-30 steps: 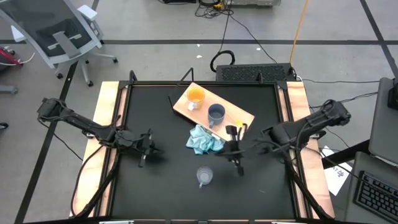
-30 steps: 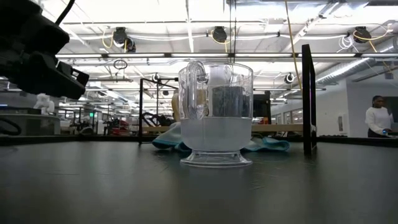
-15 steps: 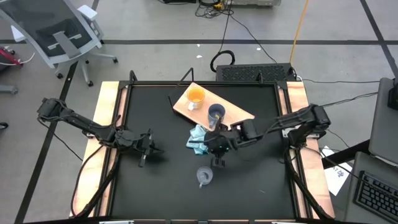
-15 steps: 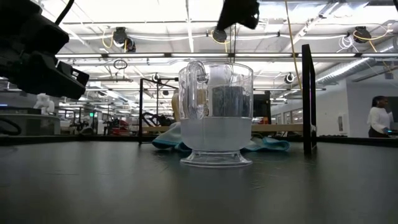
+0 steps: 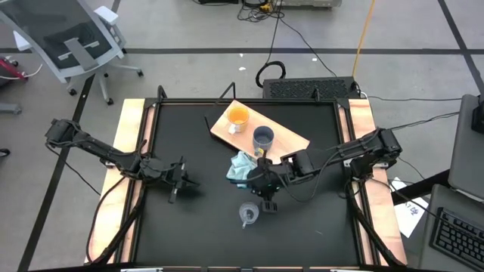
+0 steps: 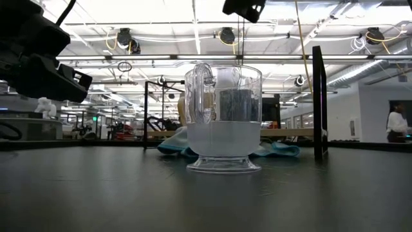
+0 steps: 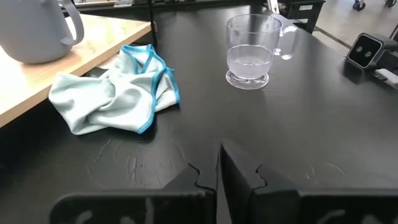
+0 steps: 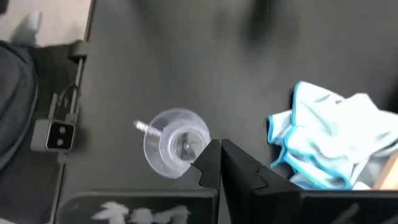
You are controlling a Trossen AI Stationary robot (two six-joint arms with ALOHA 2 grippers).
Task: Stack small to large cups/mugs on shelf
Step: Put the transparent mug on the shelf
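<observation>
The clear cup point(image 5: 248, 214) stands upright on the black table, near the front middle; it fills the centre of the low view point(image 6: 223, 119). The orange mug point(image 5: 237, 117) and the grey-blue mug point(image 5: 262, 138) stand on the light-wood shelf point(image 5: 291, 140) at the back. My right gripper point(image 8: 219, 158) is shut and empty. It hangs above the table just right of the clear cup point(image 8: 176, 149), pointing slantwise down. My left gripper point(image 7: 219, 168) is shut and empty at the table's left point(image 5: 180, 189), facing the cup point(image 7: 252, 50).
A crumpled light blue cloth point(image 5: 242, 168) lies between the shelf's near edge and the clear cup, close under my right arm. A small camera block point(image 8: 59, 134) sits at the table's near edge. Bare black tabletop lies left and right of the cup.
My right gripper has swung from the table's right side toward the left and down, tipping further downward and rolling, and now hangs beside the clear cup. It has come into the top of the low view. Its fingers have stayed shut.
</observation>
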